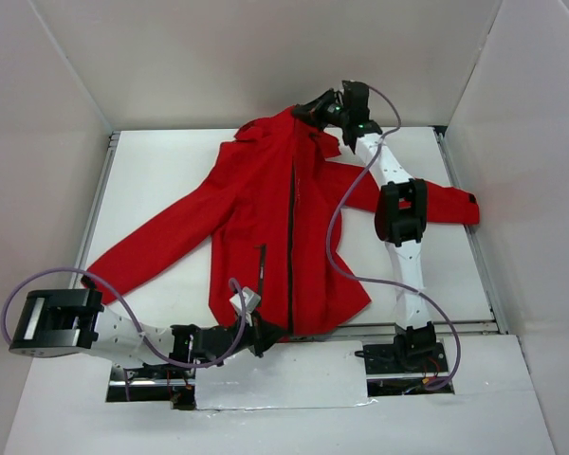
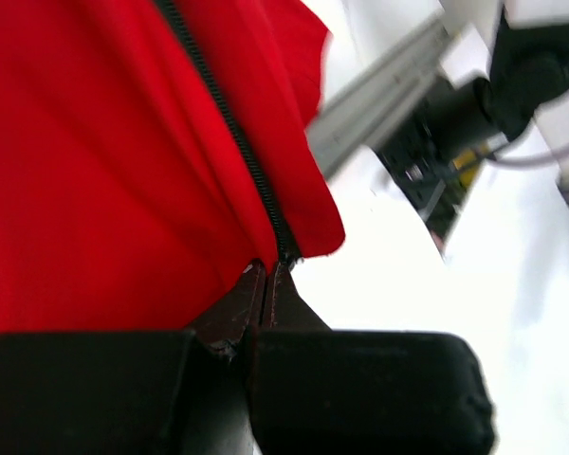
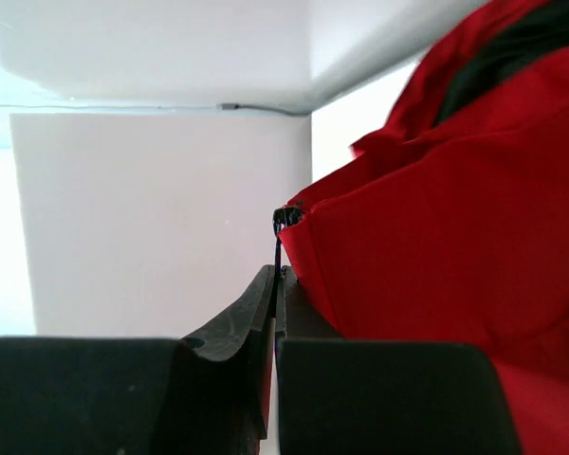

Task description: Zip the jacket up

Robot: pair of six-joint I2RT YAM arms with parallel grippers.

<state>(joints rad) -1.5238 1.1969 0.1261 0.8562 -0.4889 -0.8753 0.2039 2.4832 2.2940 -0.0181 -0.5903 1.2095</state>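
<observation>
Jacket (image 1: 266, 227) laid flat, your left gripper (image 2: 266, 275) pinching its near hem, right gripper (image 3: 278, 277) pinching the far zip pull (image 3: 284, 219)

Lab test cell: white panel walls (image 1: 266, 57), aluminium-railed table (image 1: 161, 180)

Bright, diffuse light, faint shadows; flat white tabletop (image 1: 161, 180) glares near washout, bright red fabric jacket (image 1: 256, 218) oversaturated; both wrist views soft up close, left background smeared

White table (image 1: 171, 171), metal rails (image 1: 97, 204) at sides, white walls (image 1: 266, 57) around.
</observation>
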